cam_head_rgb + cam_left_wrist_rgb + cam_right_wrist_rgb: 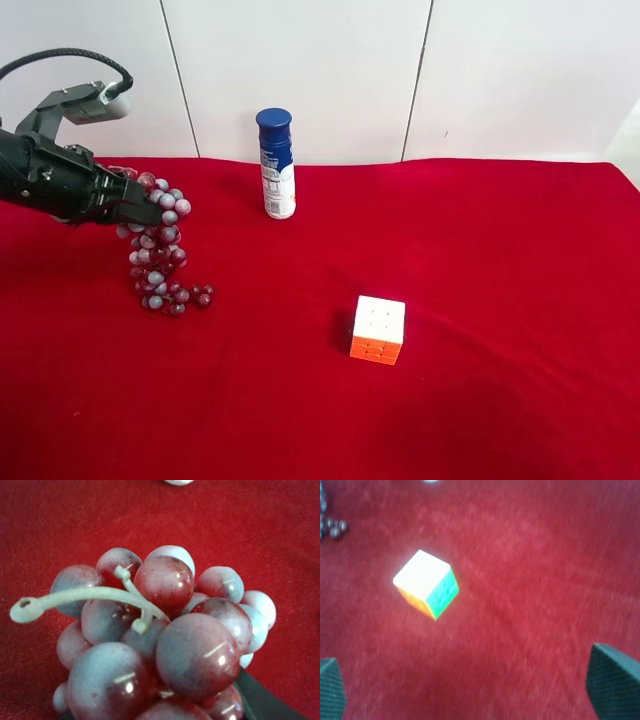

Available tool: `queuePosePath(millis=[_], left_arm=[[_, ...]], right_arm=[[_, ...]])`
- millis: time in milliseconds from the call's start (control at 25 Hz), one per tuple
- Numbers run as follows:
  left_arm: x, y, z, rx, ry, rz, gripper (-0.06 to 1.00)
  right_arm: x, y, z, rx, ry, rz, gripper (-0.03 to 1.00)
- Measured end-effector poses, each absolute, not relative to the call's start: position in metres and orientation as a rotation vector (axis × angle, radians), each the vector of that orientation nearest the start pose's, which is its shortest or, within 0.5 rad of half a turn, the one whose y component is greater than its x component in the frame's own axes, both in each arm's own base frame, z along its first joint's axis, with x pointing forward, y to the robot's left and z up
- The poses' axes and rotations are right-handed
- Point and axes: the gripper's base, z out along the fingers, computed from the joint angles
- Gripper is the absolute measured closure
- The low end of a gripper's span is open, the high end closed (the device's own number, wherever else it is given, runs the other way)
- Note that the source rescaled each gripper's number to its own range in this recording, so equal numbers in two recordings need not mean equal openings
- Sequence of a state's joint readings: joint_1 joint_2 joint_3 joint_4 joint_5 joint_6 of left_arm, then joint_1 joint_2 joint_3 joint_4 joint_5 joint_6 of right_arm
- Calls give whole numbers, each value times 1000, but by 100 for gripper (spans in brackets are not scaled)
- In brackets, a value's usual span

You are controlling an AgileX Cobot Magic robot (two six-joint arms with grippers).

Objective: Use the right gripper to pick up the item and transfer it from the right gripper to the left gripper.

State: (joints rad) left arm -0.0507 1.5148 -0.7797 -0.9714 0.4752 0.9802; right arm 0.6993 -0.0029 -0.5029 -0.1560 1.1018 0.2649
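The item, a bunch of dark-red and frosty grey grapes [160,238], hangs from my left gripper [138,210] at the exterior high view's left. Its lower end reaches the red cloth. The left gripper is shut on the bunch's upper part. In the left wrist view the grapes [165,640] and their pale stem fill the picture, with a dark finger [265,700] showing beneath them. My right gripper [470,692] is open, its two fingertips far apart above bare cloth and holding nothing. The right arm does not show in the exterior high view. A few grapes [332,527] appear at the right wrist view's edge.
A white-and-orange puzzle cube [378,329] sits on the red cloth [500,260] near the middle, and shows ahead of the right gripper as the cube [426,584]. A blue-capped white bottle [276,165] stands at the back by the white wall.
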Motion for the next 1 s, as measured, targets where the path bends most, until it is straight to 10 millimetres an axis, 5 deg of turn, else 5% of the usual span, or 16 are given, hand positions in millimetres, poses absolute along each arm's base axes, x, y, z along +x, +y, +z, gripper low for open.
queuePosePath(millis=[680, 1000], left_arm=[[288, -47, 201, 321, 2441, -429, 94], [300, -46, 170, 275, 2529, -429, 94]], right_arm=[[4, -14, 274, -430, 2036, 394, 8], [1, -14, 274, -213, 2057, 265, 8]])
